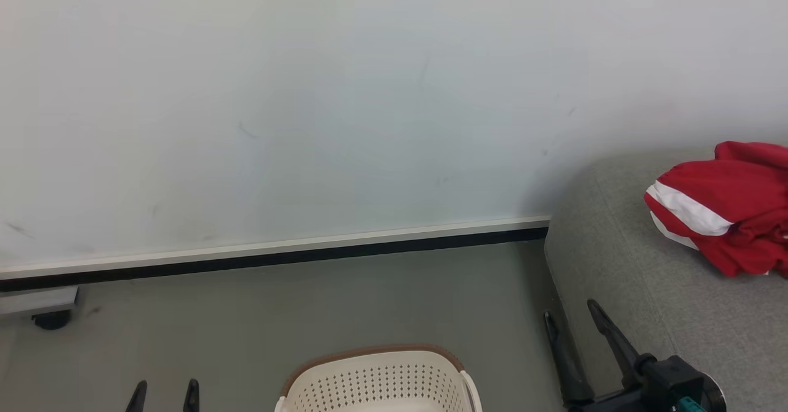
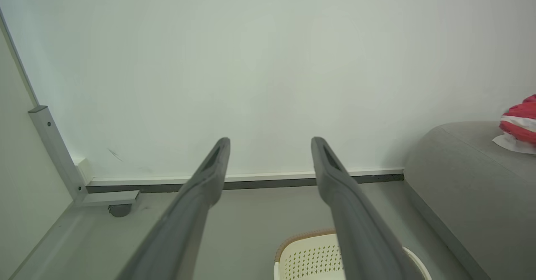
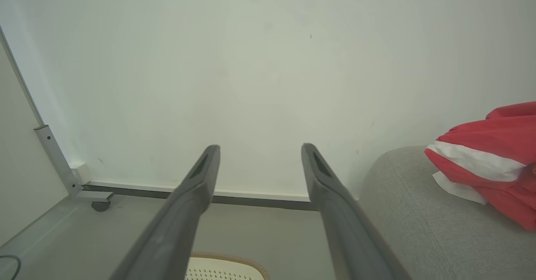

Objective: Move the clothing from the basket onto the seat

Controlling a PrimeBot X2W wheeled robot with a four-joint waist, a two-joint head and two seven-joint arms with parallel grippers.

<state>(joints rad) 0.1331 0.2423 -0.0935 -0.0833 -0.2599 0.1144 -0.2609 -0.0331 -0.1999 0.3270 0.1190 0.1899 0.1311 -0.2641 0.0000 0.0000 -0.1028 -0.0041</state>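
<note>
Red clothing [image 1: 726,209] with white bands lies bunched on the grey seat [image 1: 652,301] at the right; the clothing [image 3: 490,163] and seat [image 3: 423,225] also show in the right wrist view, and the clothing [image 2: 519,123] sits far right in the left wrist view. The cream basket [image 1: 378,381] with a brown rim stands on the floor at the bottom centre; only the far part of its inside is in frame. My right gripper [image 1: 571,313] stands open beside the seat's left edge, with nothing between its fingers. At the bottom left, my left gripper [image 1: 165,388] is open and holds nothing.
A pale wall with a dark baseboard [image 1: 277,258] runs behind the grey floor [image 1: 277,319]. A metal frame on a caster [image 1: 52,319] stands at the far left, near the wall.
</note>
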